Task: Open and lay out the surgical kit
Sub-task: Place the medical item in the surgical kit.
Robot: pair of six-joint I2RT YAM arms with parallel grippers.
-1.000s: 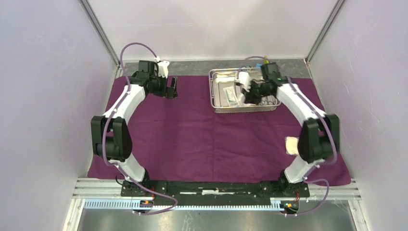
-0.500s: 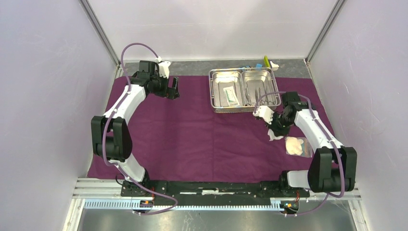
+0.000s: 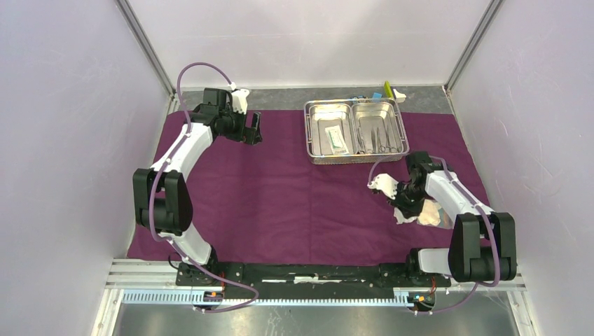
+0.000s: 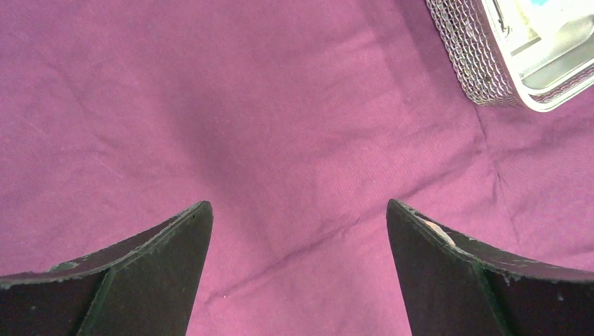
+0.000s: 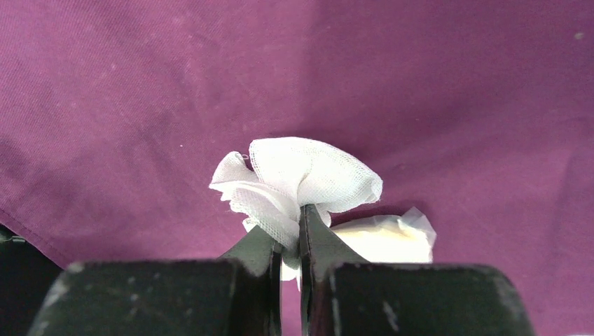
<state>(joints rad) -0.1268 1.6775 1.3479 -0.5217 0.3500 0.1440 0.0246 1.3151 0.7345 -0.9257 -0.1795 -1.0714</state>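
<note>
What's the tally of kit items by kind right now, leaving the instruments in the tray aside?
Purple cloth: 1
Steel tray: 1
White packet: 1
Gauze pad: 1, pinched in the right fingers
Clear plastic bag with cream contents: 1, lying beside it
Total: 5

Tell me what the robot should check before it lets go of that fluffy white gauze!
1. Right gripper shut tight on the gauze pad: ok.
2. Bare plum-purple cloth beside the pad to set it on: ok.
3. Held pad clear of the clear plastic bag lying on the cloth: cannot tell.
4. Held pad low enough to touch the cloth: cannot tell.
5. Left gripper open, empty and far off: ok.
6. Steel tray out of the way at the far side: ok.
</note>
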